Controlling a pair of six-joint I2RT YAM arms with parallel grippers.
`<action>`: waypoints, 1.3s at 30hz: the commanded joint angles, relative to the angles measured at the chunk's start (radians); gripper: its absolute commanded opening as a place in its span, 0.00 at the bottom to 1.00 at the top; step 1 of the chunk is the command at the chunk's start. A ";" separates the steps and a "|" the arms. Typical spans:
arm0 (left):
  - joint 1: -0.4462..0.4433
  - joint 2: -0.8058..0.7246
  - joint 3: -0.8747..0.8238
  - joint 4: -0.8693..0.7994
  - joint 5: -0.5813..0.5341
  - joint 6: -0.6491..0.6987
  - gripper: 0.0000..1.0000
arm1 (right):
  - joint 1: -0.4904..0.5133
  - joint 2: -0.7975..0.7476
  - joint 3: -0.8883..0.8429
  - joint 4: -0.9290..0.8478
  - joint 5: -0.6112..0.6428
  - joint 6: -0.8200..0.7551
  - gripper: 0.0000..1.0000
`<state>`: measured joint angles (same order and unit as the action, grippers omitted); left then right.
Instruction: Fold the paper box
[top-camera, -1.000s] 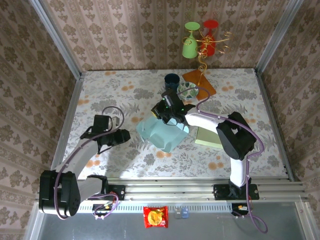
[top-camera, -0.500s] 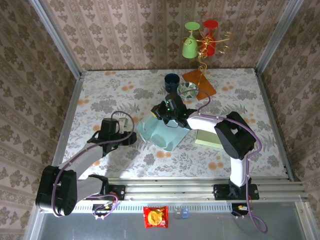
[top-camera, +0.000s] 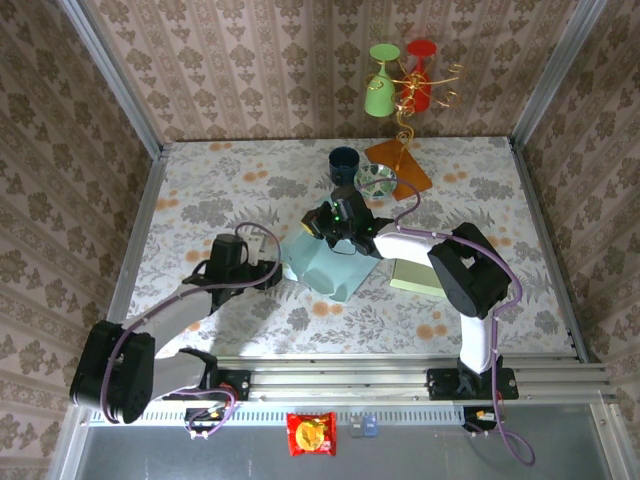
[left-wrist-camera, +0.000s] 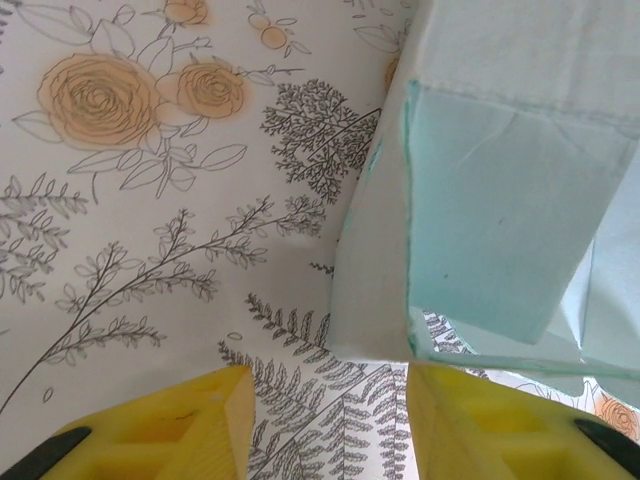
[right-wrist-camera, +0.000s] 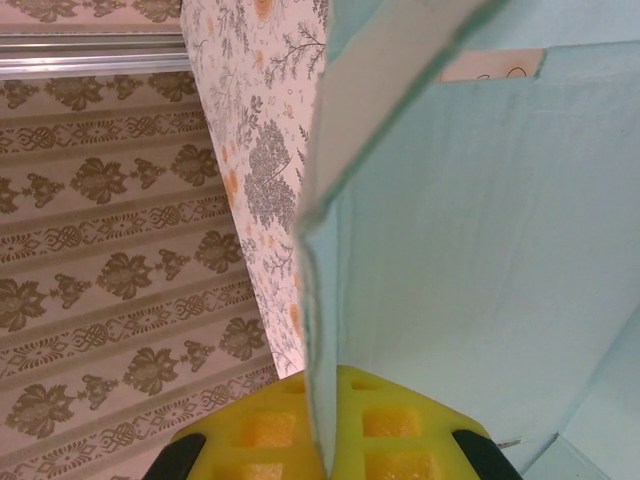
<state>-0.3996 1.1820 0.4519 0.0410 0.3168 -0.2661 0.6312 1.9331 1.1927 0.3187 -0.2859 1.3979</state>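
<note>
Since earlier, my left gripper (top-camera: 269, 272) reached the paper box (top-camera: 330, 268), jaws half apart, empty. Right gripper (top-camera: 341, 227) clamps its wall; folding can begin

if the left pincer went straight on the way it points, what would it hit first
Most likely the paper box: its near flap stands just ahead of the left pincer, though depth is unclear.

Green glass (top-camera: 378, 97), red glass (top-camera: 420, 90) — dark cup (top-camera: 344, 162) nearby.
</note>
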 joint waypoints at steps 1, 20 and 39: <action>-0.020 0.019 0.015 0.053 0.010 0.040 0.42 | -0.009 0.018 -0.018 0.044 -0.010 0.019 0.00; -0.050 0.088 0.054 0.112 -0.024 0.045 0.33 | -0.010 0.020 -0.090 0.189 -0.010 0.077 0.00; -0.171 0.175 0.096 0.168 -0.203 0.005 0.32 | -0.004 0.025 -0.232 0.481 0.061 0.168 0.00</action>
<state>-0.5560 1.3411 0.5110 0.1738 0.1707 -0.2436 0.6201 1.9442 0.9768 0.7460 -0.2554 1.5383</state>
